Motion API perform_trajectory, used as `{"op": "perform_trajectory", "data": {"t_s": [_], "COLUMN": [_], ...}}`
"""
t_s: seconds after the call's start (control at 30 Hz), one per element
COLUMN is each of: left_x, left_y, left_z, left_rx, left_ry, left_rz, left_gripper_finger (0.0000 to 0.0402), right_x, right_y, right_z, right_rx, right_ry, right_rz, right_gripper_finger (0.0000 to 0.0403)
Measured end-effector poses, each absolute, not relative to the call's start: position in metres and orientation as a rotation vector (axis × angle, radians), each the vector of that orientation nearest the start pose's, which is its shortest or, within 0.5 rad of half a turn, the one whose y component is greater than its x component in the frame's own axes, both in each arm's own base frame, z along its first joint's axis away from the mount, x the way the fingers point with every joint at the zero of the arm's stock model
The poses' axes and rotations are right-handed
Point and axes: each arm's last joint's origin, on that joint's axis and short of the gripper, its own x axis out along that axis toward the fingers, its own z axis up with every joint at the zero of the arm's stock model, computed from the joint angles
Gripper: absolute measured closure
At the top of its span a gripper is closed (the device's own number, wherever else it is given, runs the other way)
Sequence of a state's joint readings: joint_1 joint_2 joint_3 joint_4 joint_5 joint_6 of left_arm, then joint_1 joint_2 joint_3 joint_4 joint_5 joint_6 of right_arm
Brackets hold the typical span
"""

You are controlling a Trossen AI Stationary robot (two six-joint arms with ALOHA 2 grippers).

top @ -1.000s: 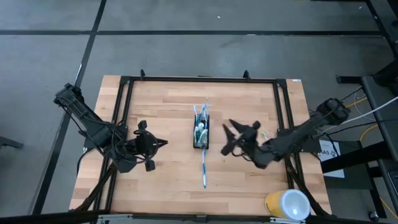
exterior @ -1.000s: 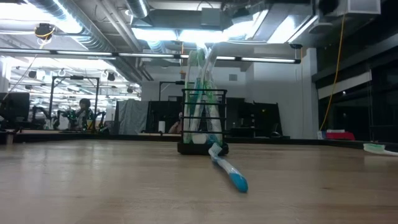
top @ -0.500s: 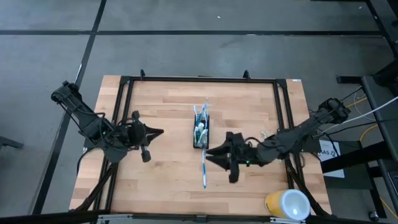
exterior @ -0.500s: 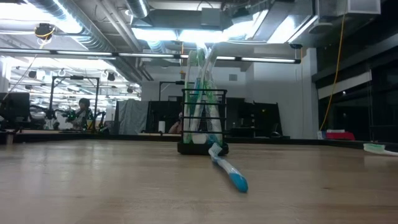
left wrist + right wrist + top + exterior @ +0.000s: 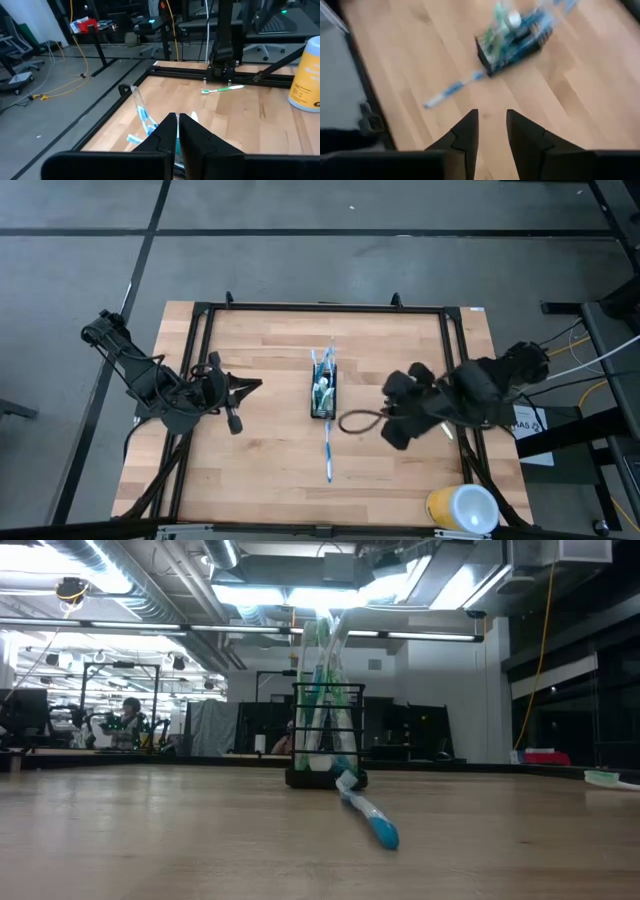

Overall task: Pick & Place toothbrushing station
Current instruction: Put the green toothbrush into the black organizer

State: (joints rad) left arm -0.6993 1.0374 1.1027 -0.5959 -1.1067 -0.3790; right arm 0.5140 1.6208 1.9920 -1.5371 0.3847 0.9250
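Observation:
The black mesh holder point(image 5: 323, 393) stands at the table's middle with several toothbrushes and a small tube upright in it; it also shows in the low view point(image 5: 326, 738) and the right wrist view point(image 5: 516, 33). A blue-white toothbrush point(image 5: 328, 450) lies flat on the table, one end at the holder's near end. A green-white toothbrush point(image 5: 223, 89) lies near the right edge. My right gripper point(image 5: 391, 406) hovers open, right of the lying toothbrush. My left gripper point(image 5: 250, 388) is shut, left of the holder.
A large yellow-and-white canister point(image 5: 463, 508) stands at the near right corner. A black frame point(image 5: 320, 307) runs along the table's edges. The wood left of the holder and along the near edge is bare.
My right gripper has risen and moved a little to the right, away from the holder, staying open. My left arm has drawn back a little toward the far left. The holder and the toothbrushes have not moved.

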Motion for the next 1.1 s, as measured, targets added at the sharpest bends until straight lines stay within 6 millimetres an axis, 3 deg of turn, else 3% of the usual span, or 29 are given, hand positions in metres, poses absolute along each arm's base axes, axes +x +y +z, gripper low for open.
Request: {"op": "perform_trajectory", "data": {"t_s": [0.1,0.27,0.4,0.6,0.8,1.1], "left_x": [0.166,0.166,0.166,0.167,0.167,0.168], "left_y": [-0.106,-0.107,-0.107,-0.107,-0.108,-0.109], "left_z": [0.366,0.366,0.366,0.365,0.365,0.367], "left_rx": [0.051,0.06,0.061,0.056,0.039,-0.014], "left_ry": [0.245,0.251,0.252,0.262,0.263,0.24], "left_rz": [0.455,0.447,0.444,0.421,0.408,0.405], "left_gripper_finger": [0.0386,0.0386,0.0387,0.0386,0.0386,0.0387], "right_x": [0.251,0.263,0.259,0.234,0.215,0.195], "right_y": [0.108,0.092,0.075,0.049,0.035,0.015], "right_z": [0.406,0.342,0.293,0.237,0.203,0.188], "right_rx": [0.426,0.367,0.298,0.223,0.299,0.377], "right_ry": [1.108,1.375,1.577,1.835,1.894,1.822], "right_rz": [-0.447,-0.53,-0.59,-0.657,-0.588,-0.617], "right_gripper_finger": [0.0301,0.0301,0.0301,0.0301,0.0301,0.0286]}}
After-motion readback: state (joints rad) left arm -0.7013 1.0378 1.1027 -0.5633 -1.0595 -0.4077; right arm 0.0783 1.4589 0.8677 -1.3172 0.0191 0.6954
